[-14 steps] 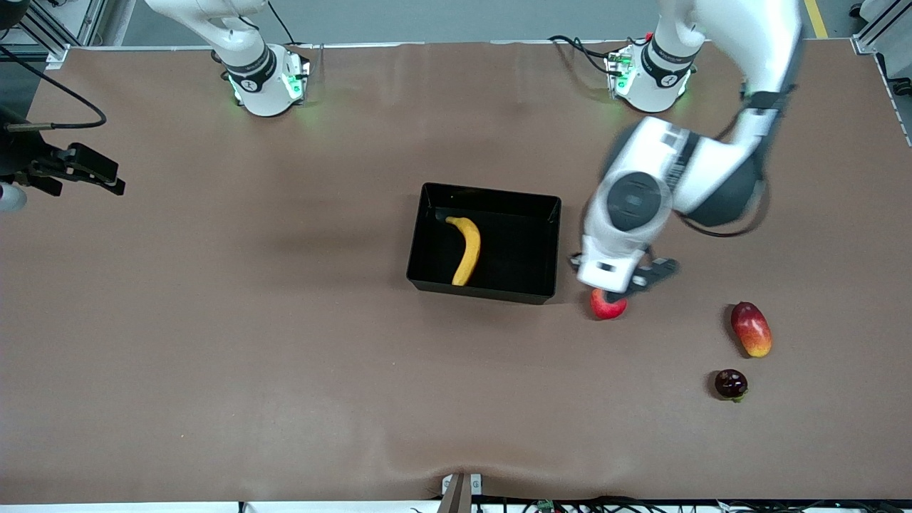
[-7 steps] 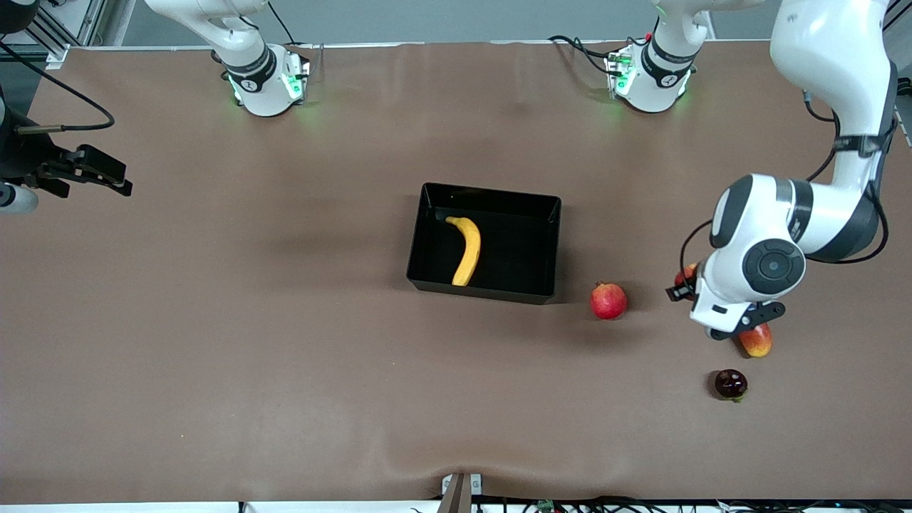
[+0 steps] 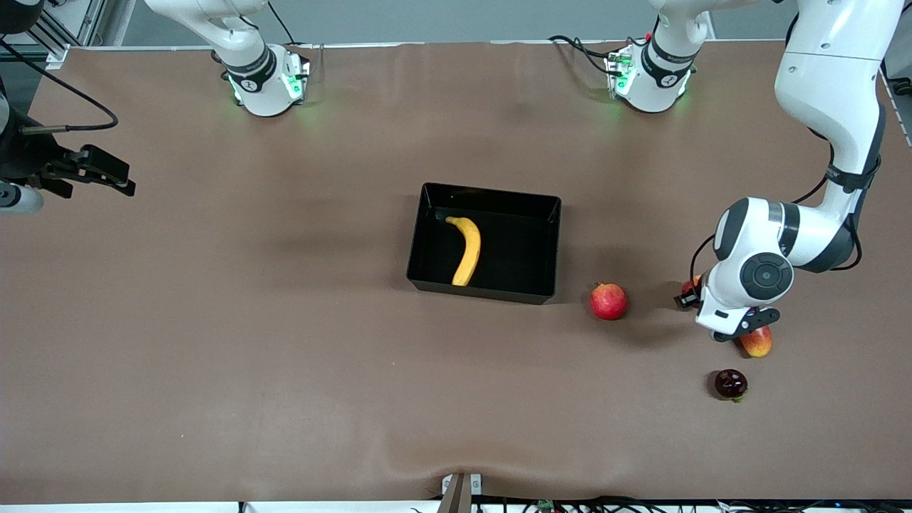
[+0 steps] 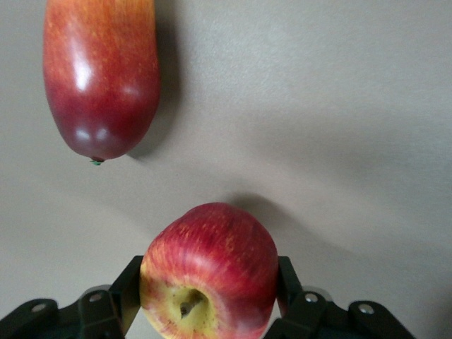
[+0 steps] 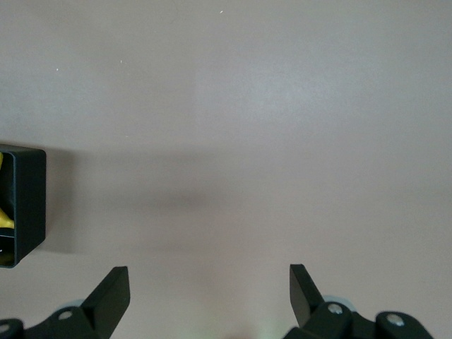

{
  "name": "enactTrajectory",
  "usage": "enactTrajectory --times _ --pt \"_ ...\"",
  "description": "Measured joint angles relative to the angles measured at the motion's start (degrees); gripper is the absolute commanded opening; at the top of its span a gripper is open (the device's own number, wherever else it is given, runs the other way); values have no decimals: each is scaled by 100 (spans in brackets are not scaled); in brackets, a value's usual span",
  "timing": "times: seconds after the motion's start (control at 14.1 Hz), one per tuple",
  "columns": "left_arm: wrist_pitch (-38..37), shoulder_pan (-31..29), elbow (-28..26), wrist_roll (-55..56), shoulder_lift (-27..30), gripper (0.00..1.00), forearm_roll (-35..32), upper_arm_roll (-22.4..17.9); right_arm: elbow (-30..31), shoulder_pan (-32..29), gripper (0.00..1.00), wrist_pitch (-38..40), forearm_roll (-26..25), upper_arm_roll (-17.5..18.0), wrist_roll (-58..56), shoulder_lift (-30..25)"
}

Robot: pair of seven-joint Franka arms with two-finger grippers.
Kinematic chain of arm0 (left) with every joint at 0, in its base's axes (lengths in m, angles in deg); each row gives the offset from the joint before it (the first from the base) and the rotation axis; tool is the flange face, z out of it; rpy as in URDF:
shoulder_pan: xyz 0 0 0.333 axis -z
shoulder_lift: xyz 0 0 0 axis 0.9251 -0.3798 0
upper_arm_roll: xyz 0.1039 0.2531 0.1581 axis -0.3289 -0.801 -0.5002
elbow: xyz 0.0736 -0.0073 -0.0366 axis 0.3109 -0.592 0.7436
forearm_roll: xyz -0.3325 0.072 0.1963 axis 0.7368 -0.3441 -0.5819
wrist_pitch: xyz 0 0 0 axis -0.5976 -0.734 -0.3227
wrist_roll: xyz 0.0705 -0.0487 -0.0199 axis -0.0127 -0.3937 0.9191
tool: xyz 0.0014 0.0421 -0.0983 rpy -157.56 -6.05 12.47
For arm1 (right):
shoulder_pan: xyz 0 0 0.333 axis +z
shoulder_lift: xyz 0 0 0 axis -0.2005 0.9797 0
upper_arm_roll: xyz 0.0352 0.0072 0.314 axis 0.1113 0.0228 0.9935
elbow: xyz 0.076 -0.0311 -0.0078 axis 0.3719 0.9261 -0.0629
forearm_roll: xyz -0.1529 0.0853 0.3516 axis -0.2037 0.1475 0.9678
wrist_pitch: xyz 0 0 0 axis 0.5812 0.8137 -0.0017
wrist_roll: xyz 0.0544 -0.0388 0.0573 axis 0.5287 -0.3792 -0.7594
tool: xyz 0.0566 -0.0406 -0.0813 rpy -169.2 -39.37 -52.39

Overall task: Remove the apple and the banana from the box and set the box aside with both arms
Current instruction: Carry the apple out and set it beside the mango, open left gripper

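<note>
The yellow banana [image 3: 465, 249] lies inside the black box [image 3: 427, 274] at mid-table. A red apple [image 4: 210, 277] with a yellowish patch sits between the fingers of my left gripper [image 4: 208, 272], which is shut on it. In the front view only a sliver of the apple [image 3: 690, 286] shows beside the left gripper [image 3: 692, 292], low over the table next to the mango. My right gripper [image 3: 107, 178] hangs open with nothing in it at the right arm's end of the table, and the right gripper [image 5: 208, 282] shows only bare table between its fingers.
A red pomegranate [image 3: 608, 301] rests between the box and the left gripper. The red-and-yellow mango [image 3: 758, 343], partly under the left hand, shows as a mango [image 4: 99, 78] just ahead of the apple. A dark round fruit [image 3: 731, 383] lies nearer the front camera. The box corner [image 5: 25, 205] shows in the right wrist view.
The left arm swung away from over the pomegranate toward its own end of the table and now hovers by the mango. The right arm barely moved.
</note>
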Motion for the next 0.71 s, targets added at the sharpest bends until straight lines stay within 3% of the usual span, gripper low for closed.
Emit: enactTrajectory --times 0.21,0.28,0.43,0.71 --pt "164 -55 -230 0 3 0 0 0 2 27 100 0 0 1 0 27" --pt "224 -61 -280 0 11 18 -10 0 3 45 100 -1 0 1 0 36" --pt "274 -68 -331 0 44 100 -13 1 3 69 100 -18 0 1 0 51" --pt "303 -71 -330 0 91 100 -13 30 3 92 100 -32 0 1 0 80"
